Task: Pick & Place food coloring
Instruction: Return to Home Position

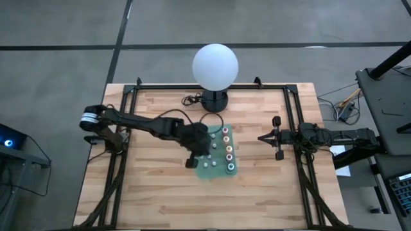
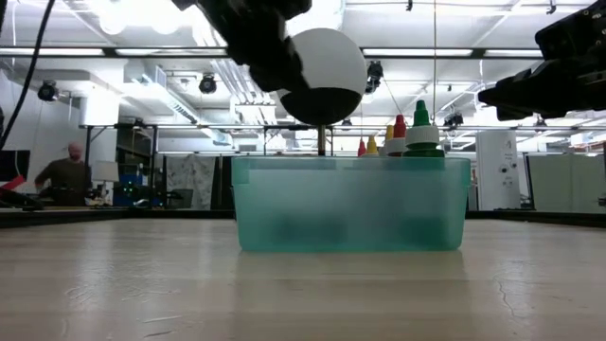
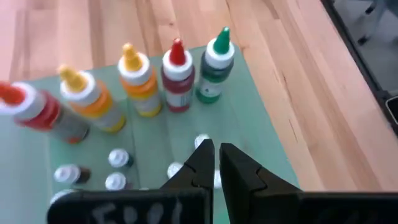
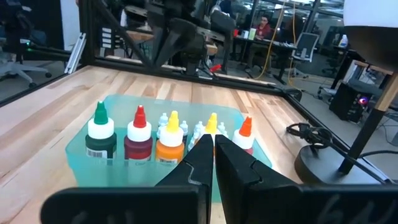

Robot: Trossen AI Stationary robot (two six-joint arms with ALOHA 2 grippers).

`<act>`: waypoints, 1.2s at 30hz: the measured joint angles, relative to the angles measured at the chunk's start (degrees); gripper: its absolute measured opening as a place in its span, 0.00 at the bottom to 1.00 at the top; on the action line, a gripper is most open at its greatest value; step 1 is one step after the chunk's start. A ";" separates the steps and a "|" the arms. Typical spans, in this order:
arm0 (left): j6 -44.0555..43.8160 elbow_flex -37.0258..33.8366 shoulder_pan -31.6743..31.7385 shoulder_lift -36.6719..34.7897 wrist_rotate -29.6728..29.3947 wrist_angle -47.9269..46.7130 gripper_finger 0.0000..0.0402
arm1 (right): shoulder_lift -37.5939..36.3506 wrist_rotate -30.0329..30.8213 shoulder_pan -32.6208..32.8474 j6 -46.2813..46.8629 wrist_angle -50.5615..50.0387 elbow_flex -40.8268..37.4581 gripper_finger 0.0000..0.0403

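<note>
Food coloring bottles upright inside green bin at mid-surface, left pincer closed and empty, hovering above the bin, bottles beneath and ahead of its tips, right pincer closed, empty, well apart near right edge.

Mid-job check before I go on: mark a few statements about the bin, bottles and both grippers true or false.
1. The five tall bottles stand upright in the bin. True.
2. The left gripper holds a bottle. False: it is shut on nothing, above the bin.
3. The right gripper is over the bin. False: it is off to the bin's side, shut.
4. The lamp stands on the table. True.
</note>
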 joint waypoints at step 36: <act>-8.76 -7.82 2.95 -11.68 0.36 31.65 0.00 | -0.09 -0.02 0.00 0.07 0.04 0.00 0.02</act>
